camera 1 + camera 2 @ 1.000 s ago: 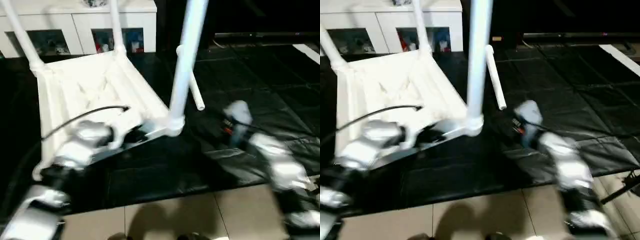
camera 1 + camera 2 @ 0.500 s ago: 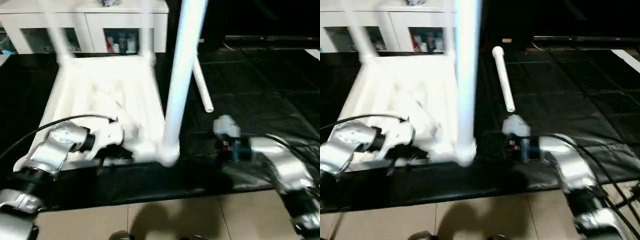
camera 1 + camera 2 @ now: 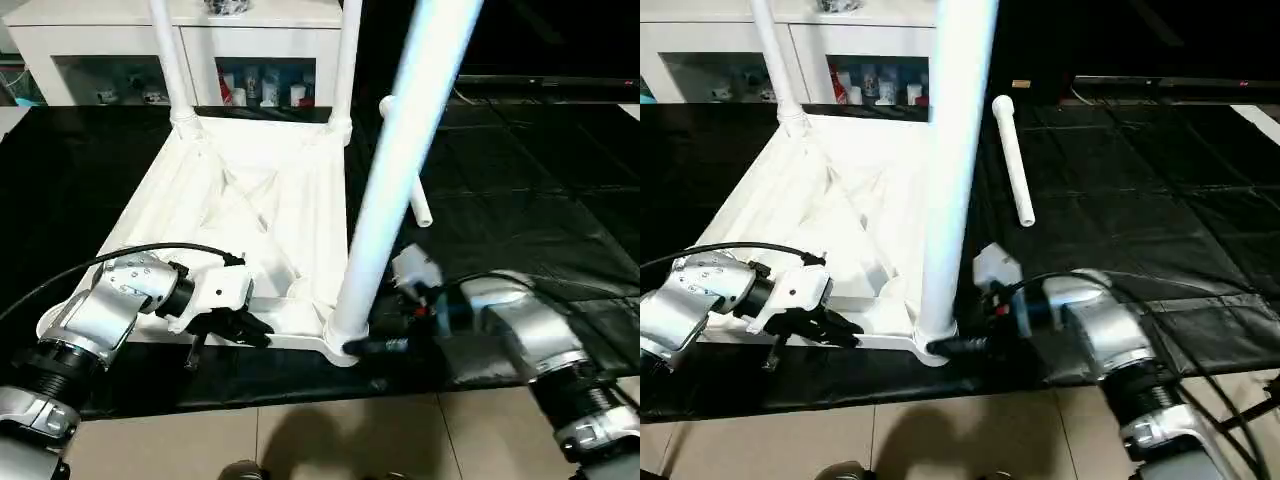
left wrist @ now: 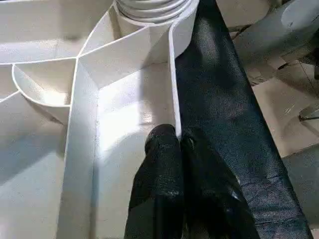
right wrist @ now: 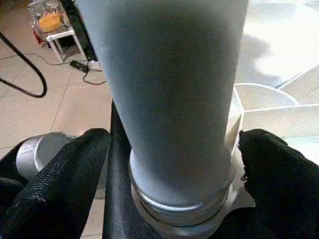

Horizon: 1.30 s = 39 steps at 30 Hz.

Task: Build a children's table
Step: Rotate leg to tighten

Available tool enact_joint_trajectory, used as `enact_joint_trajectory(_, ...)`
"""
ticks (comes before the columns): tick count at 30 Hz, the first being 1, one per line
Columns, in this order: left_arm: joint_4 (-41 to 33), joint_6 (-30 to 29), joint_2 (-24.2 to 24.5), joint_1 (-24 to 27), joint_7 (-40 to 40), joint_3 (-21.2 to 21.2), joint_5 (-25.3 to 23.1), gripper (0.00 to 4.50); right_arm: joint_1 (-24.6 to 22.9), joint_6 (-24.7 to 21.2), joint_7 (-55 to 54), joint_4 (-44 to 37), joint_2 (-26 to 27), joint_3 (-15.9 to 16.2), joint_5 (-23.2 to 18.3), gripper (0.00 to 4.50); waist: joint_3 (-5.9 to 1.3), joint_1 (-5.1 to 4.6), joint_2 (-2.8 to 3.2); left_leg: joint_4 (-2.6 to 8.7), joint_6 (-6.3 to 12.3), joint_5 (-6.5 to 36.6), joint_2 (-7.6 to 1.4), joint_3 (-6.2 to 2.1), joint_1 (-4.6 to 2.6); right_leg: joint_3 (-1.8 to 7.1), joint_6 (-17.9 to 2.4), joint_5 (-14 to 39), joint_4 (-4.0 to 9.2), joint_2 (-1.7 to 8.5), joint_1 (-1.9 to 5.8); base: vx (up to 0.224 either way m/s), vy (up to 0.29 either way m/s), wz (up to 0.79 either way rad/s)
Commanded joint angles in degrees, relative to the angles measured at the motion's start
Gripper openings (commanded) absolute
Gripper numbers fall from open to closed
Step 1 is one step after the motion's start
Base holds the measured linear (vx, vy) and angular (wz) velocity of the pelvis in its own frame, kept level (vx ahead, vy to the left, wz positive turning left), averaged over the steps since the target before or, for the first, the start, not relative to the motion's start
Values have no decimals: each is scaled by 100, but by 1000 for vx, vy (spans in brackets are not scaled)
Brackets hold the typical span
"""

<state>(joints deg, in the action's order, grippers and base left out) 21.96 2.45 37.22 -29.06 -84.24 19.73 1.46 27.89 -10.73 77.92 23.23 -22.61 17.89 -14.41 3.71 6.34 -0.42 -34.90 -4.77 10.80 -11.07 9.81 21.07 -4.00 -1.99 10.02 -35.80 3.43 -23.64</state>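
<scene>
The white table top (image 3: 250, 200) lies upside down on the black mat, ribs up. Three white legs stand in its corner sockets: two at the far corners (image 3: 170, 60) (image 3: 347, 60) and one at the near right corner (image 3: 400, 170). A loose leg (image 3: 1012, 160) lies on the mat beyond it. My left gripper (image 3: 235, 328) is shut on the top's thin near rim (image 4: 172, 74), fingers (image 4: 159, 164) pinching the wall. My right gripper (image 3: 375, 345) stands open around the base of the near leg (image 5: 169, 99), one finger (image 5: 65, 169) on each side, with gaps.
A white cabinet with glass doors (image 3: 120, 60) stands behind the mat. The black mat (image 3: 520, 180) stretches to the right. Tiled floor (image 3: 350, 440) runs along the front. A black cable (image 3: 130, 255) loops over my left forearm.
The camera has swung. My right gripper has come in from the right to the base of the near leg and now straddles it. The left gripper keeps its hold on the rim.
</scene>
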Motion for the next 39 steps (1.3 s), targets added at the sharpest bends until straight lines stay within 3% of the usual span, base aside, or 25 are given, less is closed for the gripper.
enact_joint_trajectory(1, -231, 132, -23, 19, -153, 136, -1, 0, 117, 41, 53, 59, 23, 39, 72, 412, -444, -49, 6, 400, 266, 855, -224, -27, -50, 308, -1090, 1277, 409, 443, 333, 0, 0, 0)
enact_joint_trajectory(13, -226, 128, -86, 27, -91, 162, -17, 0, 206, 68, 154, 262, 118, 51, 102, 310, -450, -44, 1, 399, 261, 814, -222, -25, -54, 307, -1098, 1217, 396, 442, 332, 0, 0, 0)
enact_joint_trajectory(14, -224, 127, -90, 26, -89, 161, -16, 0, 207, 68, 156, 265, 121, 50, 100, 286, -452, -42, 1, 397, 262, 799, -222, -25, -51, 310, -1096, 1208, 394, 446, 335, 0, 0, 0)
enact_joint_trajectory(18, -226, 67, -136, 15, -65, 133, 33, 0, 191, 58, 132, 265, 155, 36, 79, 274, -449, -40, 20, 401, 255, 822, -224, -30, -54, 304, -1092, 1229, 396, 440, 330, 0, 0, 0)
enact_joint_trajectory(21, -199, -327, -330, -89, 260, 43, 45, 0, 189, 45, -361, 377, 371, -96, 115, 271, -445, -51, 15, 401, 229, 859, -225, -24, -55, 306, -1130, 1237, 397, 445, 322, 0, 0, 0)
enact_joint_trajectory(23, -49, -635, -503, -252, 674, -35, -57, 0, 308, 42, -1109, 678, 585, -170, 362, 270, -423, -57, 33, 414, 167, 1004, -215, -36, -69, 303, -1085, 1520, 433, 451, 317, 0, 0, 0)
enact_joint_trajectory(25, 66, -819, -678, -373, 1016, -140, -68, 0, 389, 78, -1571, 877, 742, -218, 492, 270, -372, -131, 21, 440, -17, 1371, -185, -59, -109, 289, -908, 2318, 526, 465, 301, 0, 0, 0)
enact_joint_trajectory(26, 226, -1128, -1011, -594, 1669, -335, -84, 0, 582, 3, -2416, 1273, 1081, -371, 595, 270, -386, -150, 12, 450, -64, 1386, -182, -71, -109, 286, -864, 2385, 521, 469, 322, 0, 0, 0)
enact_joint_trajectory(27, 288, -1320, -1192, -702, 2052, -430, -116, 0, 691, 1, -2854, 1494, 1279, -477, 602, 270, -360, -205, 22, 450, -108, 1511, -164, -76, -134, 276, -787, 2686, 571, 467, 292, 0, 0, 0)
enact_joint_trajectory(28, 303, -1374, -1240, -730, 2157, -454, -128, 0, 722, 2, -2972, 1555, 1334, -508, 600, 270, -373, -240, 2, 439, -144, 1535, -145, -94, -122, 254, -688, 2944, 596, 492, 324, -51, 3, -6)
enact_joint_trajectory(30, 385, -1591, -1455, -867, 2607, -544, -208, 0, 886, -17, -3576, 1873, 1608, -682, 578, 269, -401, -294, -16, 453, -95, 1286, -151, -107, -54, 257, -660, 2670, 571, 486, 365, 0, 0, 0)
enact_joint_trajectory(33, 486, -2135, -1928, -1102, 3543, -808, -267, 0, 1189, 43, -4809, 2494, 2025, -911, 707, 268, -424, -372, -5, 413, -49, 1130, -142, -78, -67, 277, -853, 2192, 531, 459, 337, 0, 0, 0)
enact_joint_trajectory(38, 414, -2411, -2195, -1156, 4021, -876, -400, 0, 1398, 171, -5510, 2896, 2303, -1078, 793, 268, -475, -352, -10, 373, 154, 715, -132, -42, -35, 295, -1108, 1238, 436, 437, 371, 12, -2, 1)
enact_joint_trajectory(39, 352, -2496, -2228, -1133, 4078, -856, -423, 0, 1485, 266, -5603, 3054, 2371, -1161, 829, 268, -525, -339, 2, 360, 292, 381, -139, -44, -16, 299, -1253, 535, 341, 426, 410, 59, -10, 4)
